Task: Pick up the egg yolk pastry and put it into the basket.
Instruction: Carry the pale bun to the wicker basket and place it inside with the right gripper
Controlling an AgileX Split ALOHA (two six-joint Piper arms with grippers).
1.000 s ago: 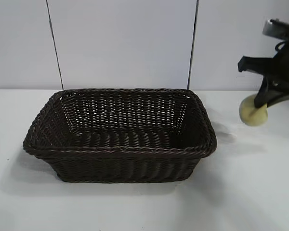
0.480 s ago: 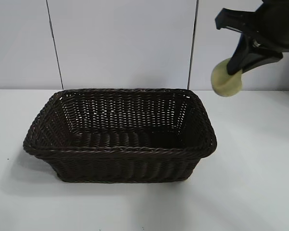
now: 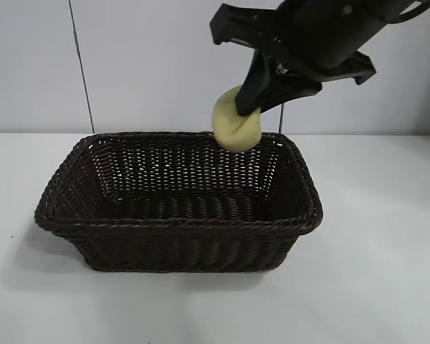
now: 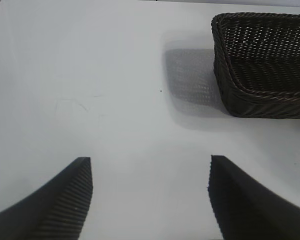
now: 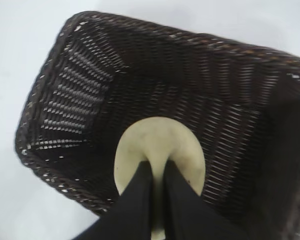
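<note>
The pale yellow egg yolk pastry [image 3: 237,122] hangs in the air above the back right part of the dark brown wicker basket [image 3: 178,224]. My right gripper [image 3: 249,107] is shut on it, its black fingers pinching the pastry from above. In the right wrist view the pastry [image 5: 159,145] sits squeezed at my right gripper [image 5: 158,167], over the basket's inside [image 5: 90,90]. My left gripper [image 4: 149,165] is open and empty, low over the bare table away from the basket [image 4: 262,95]. It does not show in the exterior view.
The basket stands on a white table [image 3: 373,287] in front of a pale panelled wall [image 3: 165,64]. Nothing else lies in the basket. Bare table stretches on both sides of it and in front.
My right gripper has carried the pastry up from beside the basket's right end and leftward, to a spot over the basket's back right part. The basket has not moved.
</note>
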